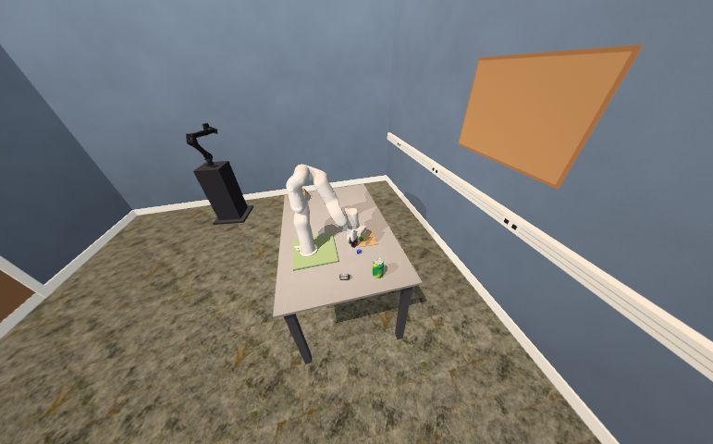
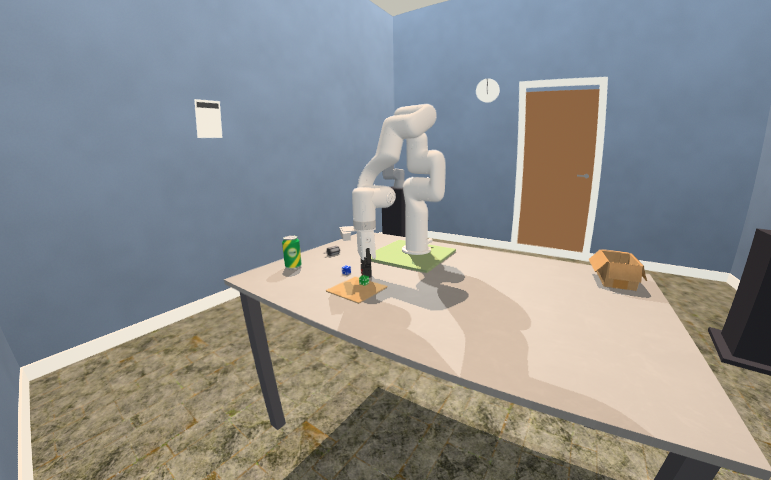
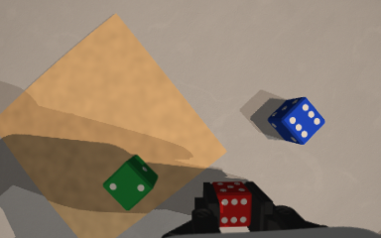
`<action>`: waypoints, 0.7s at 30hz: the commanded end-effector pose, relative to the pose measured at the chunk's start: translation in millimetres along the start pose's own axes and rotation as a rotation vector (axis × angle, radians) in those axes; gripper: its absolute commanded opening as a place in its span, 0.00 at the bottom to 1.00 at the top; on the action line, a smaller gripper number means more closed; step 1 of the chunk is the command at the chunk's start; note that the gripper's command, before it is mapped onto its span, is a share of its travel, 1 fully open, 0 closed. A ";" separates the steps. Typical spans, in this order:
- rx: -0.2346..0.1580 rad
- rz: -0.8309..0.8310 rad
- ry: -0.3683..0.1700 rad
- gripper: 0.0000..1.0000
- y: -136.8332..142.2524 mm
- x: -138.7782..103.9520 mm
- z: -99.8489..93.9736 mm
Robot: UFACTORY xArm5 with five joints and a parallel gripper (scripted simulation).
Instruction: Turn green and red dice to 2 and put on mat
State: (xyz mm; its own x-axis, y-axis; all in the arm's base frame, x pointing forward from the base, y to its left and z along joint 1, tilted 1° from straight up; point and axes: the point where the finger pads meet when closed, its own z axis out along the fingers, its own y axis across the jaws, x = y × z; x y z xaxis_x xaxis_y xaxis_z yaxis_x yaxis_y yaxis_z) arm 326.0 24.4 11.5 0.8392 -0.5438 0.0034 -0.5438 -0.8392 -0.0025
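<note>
Red die (image 3: 232,203) white pips, green die (image 3: 130,181), blue die (image 3: 297,120), tan mat (image 3: 98,99), black hand (image 3: 233,218)
</note>
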 end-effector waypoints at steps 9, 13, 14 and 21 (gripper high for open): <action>0.002 0.000 0.002 0.21 -0.7 0.9 -2.3; 0.002 0.000 0.002 0.21 -0.7 0.9 -7.1; 0.002 0.000 0.002 0.21 -0.7 0.9 -11.0; 0.002 0.000 0.002 0.21 -0.4 1.0 -57.8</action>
State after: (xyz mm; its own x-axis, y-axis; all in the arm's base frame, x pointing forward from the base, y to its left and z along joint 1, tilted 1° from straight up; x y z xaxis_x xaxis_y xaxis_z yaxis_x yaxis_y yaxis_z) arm 326.5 24.3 33.6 0.8392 -0.5438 0.0039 -0.5438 -0.8392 -0.0029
